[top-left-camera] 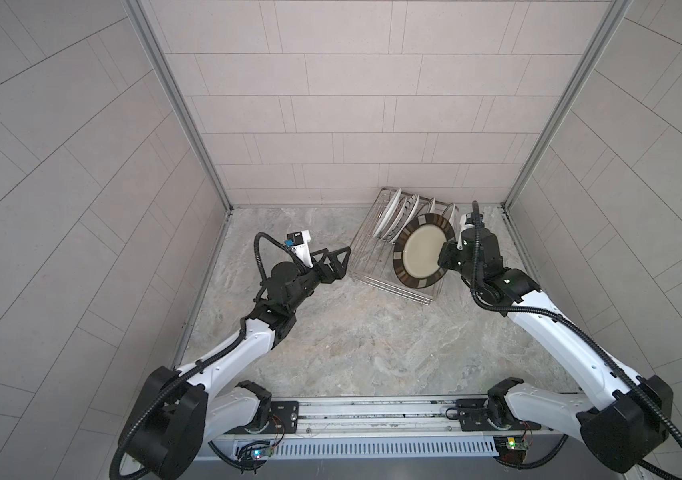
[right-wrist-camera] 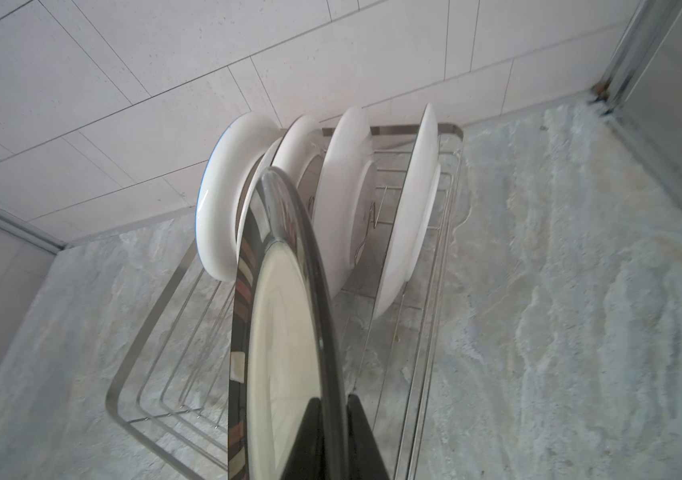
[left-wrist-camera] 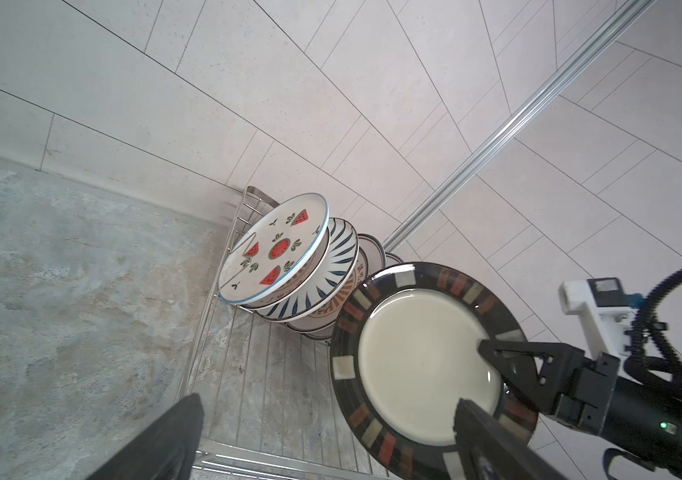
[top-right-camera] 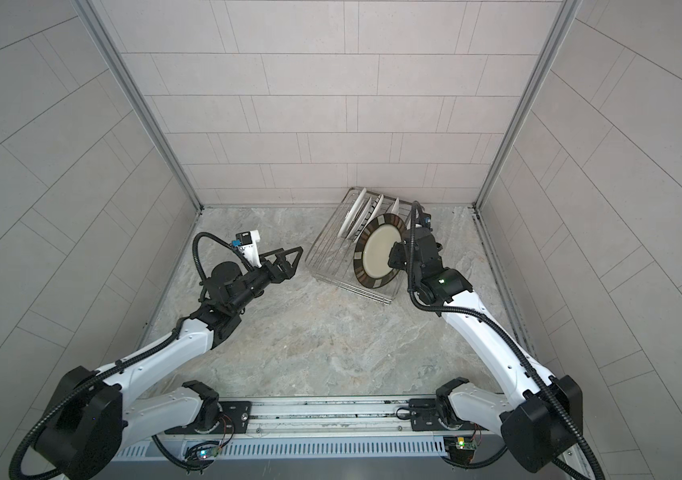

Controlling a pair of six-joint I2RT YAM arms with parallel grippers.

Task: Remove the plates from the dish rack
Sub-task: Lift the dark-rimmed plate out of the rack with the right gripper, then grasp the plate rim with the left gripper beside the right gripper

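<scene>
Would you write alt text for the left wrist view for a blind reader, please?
The right gripper clamps the rim of a dark-rimmed, cream-centred plate on edge over the wire dish rack. Behind it, a watermelon plate and other printed plates stand in the rack; the open left gripper is nearest.

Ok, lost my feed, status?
Right hand shut on dark-rimmed plate, over dish rack. Left hand open, empty. Other plates racked. Nothing blocking.

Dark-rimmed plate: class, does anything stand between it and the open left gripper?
Nothing visible. The dark-rimmed plate, held by the right gripper, faces the left gripper over the bare wire floor of the dish rack.
</scene>
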